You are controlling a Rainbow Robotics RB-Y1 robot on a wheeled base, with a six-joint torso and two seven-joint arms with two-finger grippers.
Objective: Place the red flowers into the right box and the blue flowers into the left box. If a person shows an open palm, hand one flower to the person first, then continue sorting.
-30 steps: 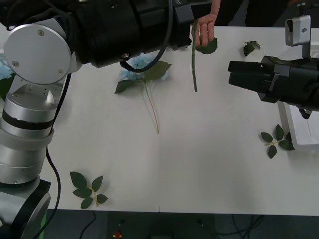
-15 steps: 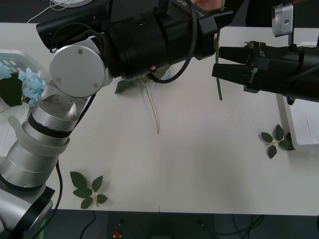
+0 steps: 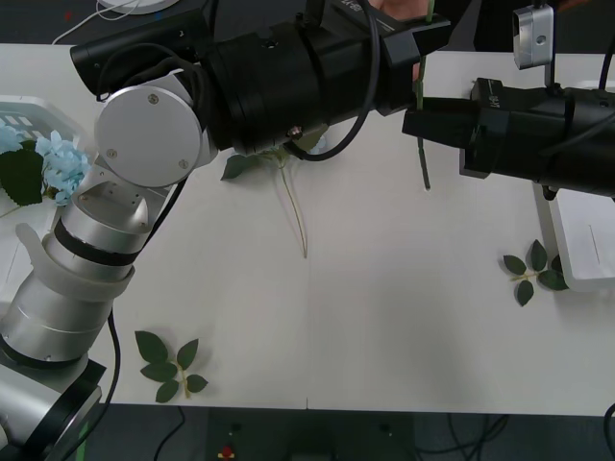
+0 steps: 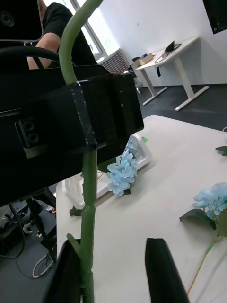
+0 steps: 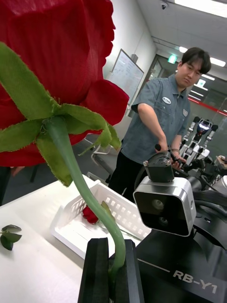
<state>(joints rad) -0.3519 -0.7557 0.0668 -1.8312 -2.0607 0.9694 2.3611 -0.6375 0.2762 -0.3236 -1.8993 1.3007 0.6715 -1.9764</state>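
A red rose (image 5: 52, 61) with a large bloom and green sepals is standing upright, its stem (image 3: 423, 144) hanging over the table. Another rose (image 5: 90, 214) is lying in the white right box (image 5: 75, 239). Pale blue flowers (image 3: 60, 158) are lying in the left box (image 3: 19, 101), and one (image 4: 210, 196) is lying on the table.

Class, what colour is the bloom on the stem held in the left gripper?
Red bloom, clearest in the left wrist view.

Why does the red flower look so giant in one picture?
Left wrist view: the red rose sits right against the camera, its stem clamped in the left end effector, so it looms big. Front view: from farther off, that stem looks thin. Right wrist view: bright windows glare behind the closing right end effector.
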